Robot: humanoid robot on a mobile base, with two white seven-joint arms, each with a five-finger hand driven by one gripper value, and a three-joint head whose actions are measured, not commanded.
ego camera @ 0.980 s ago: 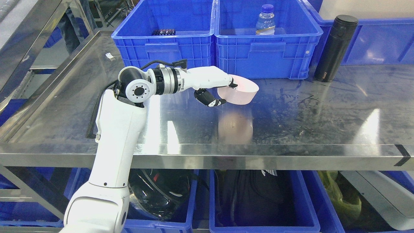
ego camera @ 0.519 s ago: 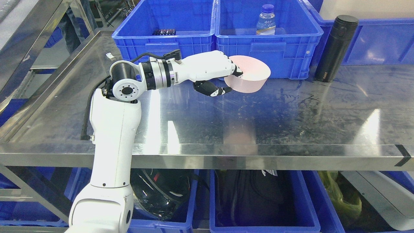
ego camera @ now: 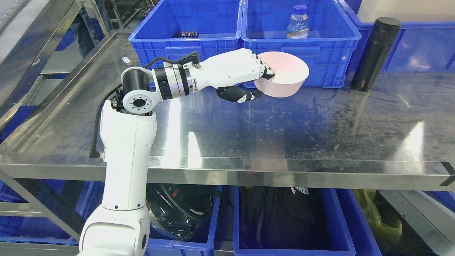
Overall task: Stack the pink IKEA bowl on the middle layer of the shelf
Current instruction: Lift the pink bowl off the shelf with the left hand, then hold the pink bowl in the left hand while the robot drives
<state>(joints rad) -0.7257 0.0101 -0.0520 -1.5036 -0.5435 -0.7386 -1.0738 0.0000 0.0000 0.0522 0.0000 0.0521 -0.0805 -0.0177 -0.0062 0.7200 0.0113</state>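
Pink bowl (ego camera: 282, 74) pinched at its rim by the left hand (ego camera: 249, 80), above the steel worktop (ego camera: 284, 131); that thin grip could slip.

On the shelf (ego camera: 320, 142), two crates (ego camera: 245, 39) stand side by side at twelve o'clock; a bottle (ego camera: 298, 26) in the right one, a flask (ego camera: 375, 53) at two o'clock, seemingly upright.

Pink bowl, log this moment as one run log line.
left hand: shut on pink bowl | bowl: held above steel shelf, before blue crates | right hand: unseen
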